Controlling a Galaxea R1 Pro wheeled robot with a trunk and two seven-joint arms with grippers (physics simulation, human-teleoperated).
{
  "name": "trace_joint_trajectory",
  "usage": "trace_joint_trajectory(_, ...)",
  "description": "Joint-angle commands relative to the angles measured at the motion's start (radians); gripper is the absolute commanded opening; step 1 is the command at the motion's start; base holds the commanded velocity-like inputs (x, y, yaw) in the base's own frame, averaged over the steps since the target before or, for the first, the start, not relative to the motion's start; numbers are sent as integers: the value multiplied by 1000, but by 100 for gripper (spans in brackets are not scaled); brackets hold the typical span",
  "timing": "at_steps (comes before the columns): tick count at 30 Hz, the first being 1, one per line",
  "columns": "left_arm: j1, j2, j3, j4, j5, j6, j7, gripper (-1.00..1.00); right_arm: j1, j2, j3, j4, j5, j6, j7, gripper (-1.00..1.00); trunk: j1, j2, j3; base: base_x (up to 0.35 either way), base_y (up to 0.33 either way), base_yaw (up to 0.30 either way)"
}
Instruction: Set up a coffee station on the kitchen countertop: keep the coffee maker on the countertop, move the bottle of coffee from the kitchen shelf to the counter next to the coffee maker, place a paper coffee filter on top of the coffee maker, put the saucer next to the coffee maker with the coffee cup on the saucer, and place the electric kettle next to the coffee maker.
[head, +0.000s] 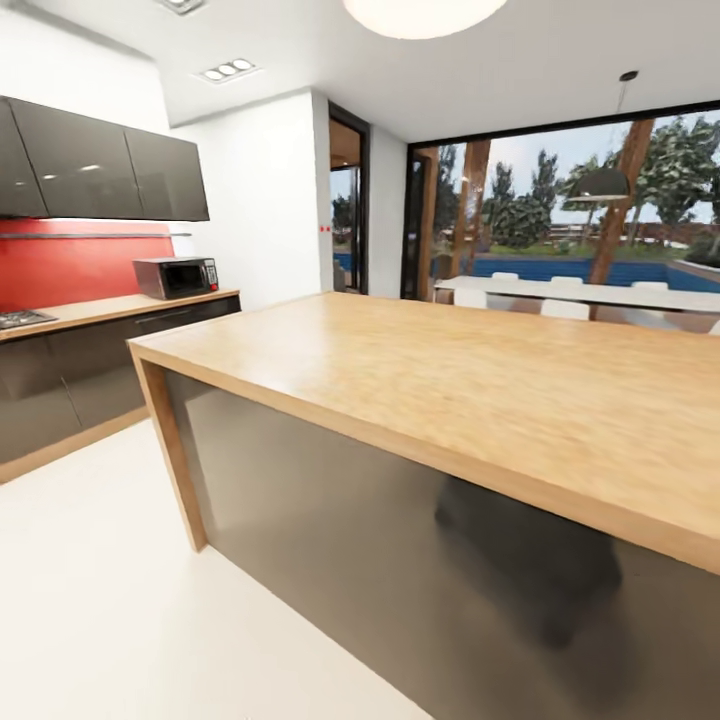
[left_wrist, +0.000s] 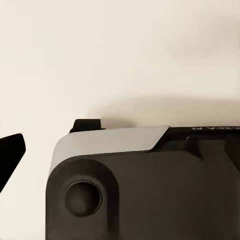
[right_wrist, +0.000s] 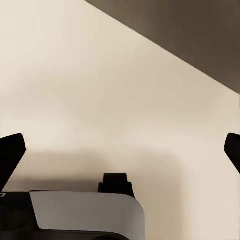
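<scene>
Head view: a large bare wooden island (head: 480, 380) with grey glossy side panels stands directly ahead on a pale floor (head: 100, 600), and the kitchen countertop (head: 110, 308) runs along the far left wall below dark upper cabinets (head: 100, 165) and a red backsplash (head: 70, 265), carrying a microwave (head: 177, 277) and a cooktop (head: 20, 319). Right wrist view: the right fingers (right_wrist: 11, 152) are spread wide over the pale floor, holding nothing. Left wrist view: one dark tip of the left fingers (left_wrist: 10, 152) shows beside the robot's grey and black body (left_wrist: 145, 185), and whether they are spread cannot be told.
</scene>
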Motion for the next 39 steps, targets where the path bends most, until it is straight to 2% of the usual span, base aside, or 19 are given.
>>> trace_joint_trajectory(1, 0, 0, 0, -1, 0, -2, 0, 100, 0, 0, 0, 1, 0, -3, 0, 100, 0, 0, -1, 0, 0, 239)
trace_joint_trajectory(39, 0, 0, 0, -1, 0, -2, 1, 100, -1, 0, 0, 1, 0, -4, 0, 100, 0, 0, -1, 2, 2, 239)
